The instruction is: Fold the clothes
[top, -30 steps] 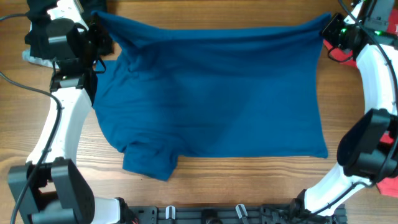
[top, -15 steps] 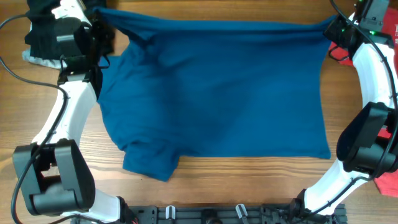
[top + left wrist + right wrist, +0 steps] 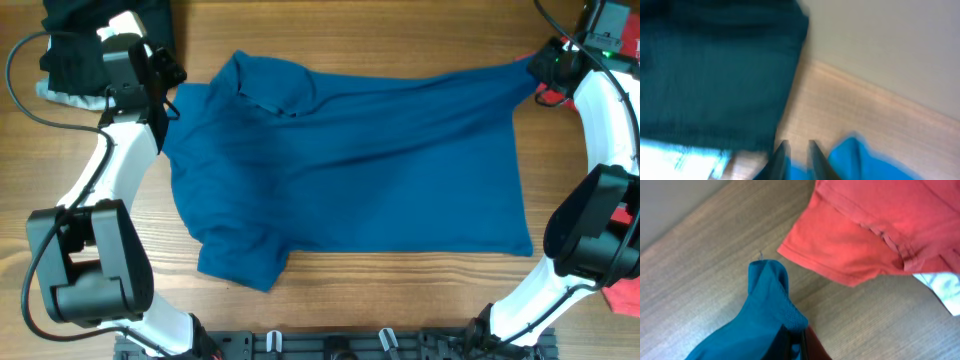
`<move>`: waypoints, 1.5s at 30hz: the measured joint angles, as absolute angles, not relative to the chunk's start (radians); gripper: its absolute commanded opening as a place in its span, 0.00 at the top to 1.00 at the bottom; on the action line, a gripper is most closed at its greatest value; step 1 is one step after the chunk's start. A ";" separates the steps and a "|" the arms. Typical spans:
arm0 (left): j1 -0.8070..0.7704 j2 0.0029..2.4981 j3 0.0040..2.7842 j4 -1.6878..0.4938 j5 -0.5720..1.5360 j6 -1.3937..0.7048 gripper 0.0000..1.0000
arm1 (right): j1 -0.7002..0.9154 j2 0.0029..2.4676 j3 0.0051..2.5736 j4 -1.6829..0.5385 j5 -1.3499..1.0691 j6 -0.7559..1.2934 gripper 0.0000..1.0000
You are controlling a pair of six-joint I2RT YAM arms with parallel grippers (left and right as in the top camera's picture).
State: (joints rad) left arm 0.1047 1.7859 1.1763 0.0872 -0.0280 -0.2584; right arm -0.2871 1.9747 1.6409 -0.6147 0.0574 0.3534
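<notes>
**A:** Where is the garment, and how is it held?

**B:** The large deep-blue soft-fabric collared shirt is spread over most of the pale wooden worktop. Its far right corner is pinched in the right claw and drawn up off the wood, just beside the crumpled red T-shirt. The collar end is slumped at the far left, apart from the left claw.

**A:** And the left claw?

**B:** No cloth is seen in it. Its fingers stand close together with a sliver of wood between them. Through the blur it can still be told that they are slightly parted.

**A:** How is the shirt expected to handle?

**B:** It is judged to be light, limp and easily dragged. Wherever it is lifted, sagging and creasing are to be expected. A hold is best taken at a shoulder seam or a hem corner, so that an edge can be kept taut. A pinch in the middle would likely only bunch the fabric.

**A:** What cannot be made out?

**B:** The near-left sleeve is rumpled, and what lies under it is hidden. The folded black garment at the far left is cut off by the overhead view's edge. How many layers are gripped at the right corner cannot be told.
</notes>
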 measured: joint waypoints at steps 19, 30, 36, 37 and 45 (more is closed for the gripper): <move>-0.104 1.896 1.181 -0.002 0.121 -0.243 0.30 | -0.287 1.975 1.641 -0.677 -0.038 0.344 0.01; -0.098 2.040 1.183 0.078 0.094 -0.229 0.34 | -0.287 1.975 1.641 -0.678 -0.064 0.344 0.01; -0.098 2.065 1.184 0.114 0.094 -0.229 0.40 | -0.287 1.975 1.641 -0.677 -0.064 0.344 0.01; -0.098 2.065 1.184 0.119 0.094 -0.229 0.43 | -0.287 1.975 1.641 -0.677 -0.064 0.344 0.01; -0.098 2.065 1.184 0.133 0.094 -0.224 0.45 | -0.287 1.975 1.641 -0.678 -0.064 0.347 0.01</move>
State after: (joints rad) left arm -0.0978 2.0651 1.1835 0.1326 0.0937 -0.2245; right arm -0.2871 1.9747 1.6409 -0.6777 -0.0639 0.3470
